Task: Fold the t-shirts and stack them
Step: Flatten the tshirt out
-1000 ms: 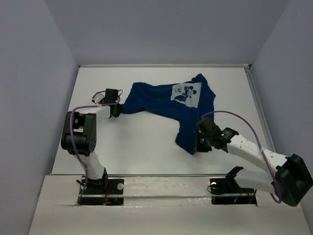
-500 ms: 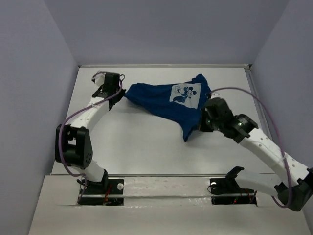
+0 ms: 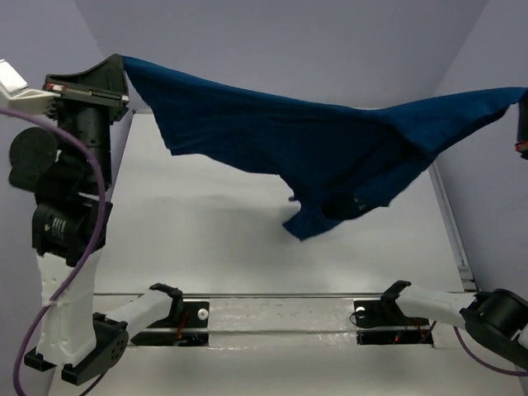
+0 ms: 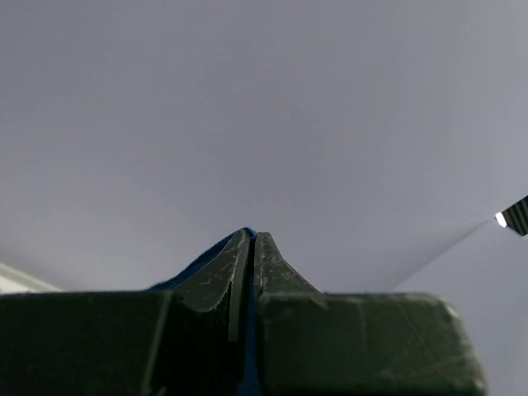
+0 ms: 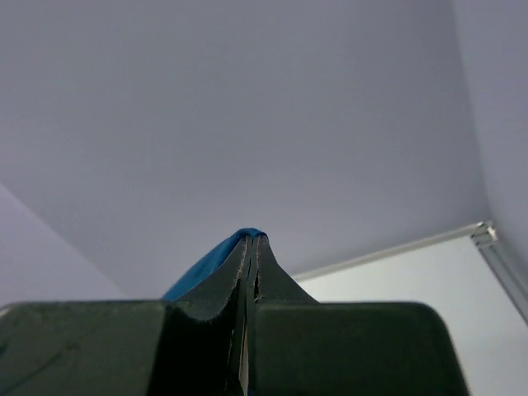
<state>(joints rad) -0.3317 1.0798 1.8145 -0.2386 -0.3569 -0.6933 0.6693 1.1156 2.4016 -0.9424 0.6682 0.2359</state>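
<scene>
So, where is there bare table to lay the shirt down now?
The visible table is bare from back wall to arm bases. The crowding is overhead: the t-shirt stretched between left gripper and right gripper, sagging lowest right of centre.

The dark navy-blue cloth t-shirt (image 3: 330,148) looks soft and matt. The white tabletop (image 3: 206,239) is smooth and matt. The black plastic jaws of the left gripper (image 4: 252,241) and right gripper (image 5: 251,241) are dull, with fine pale scratches.

Bright diffuse lighting, faint soft shadows, top view sharp throughout
</scene>
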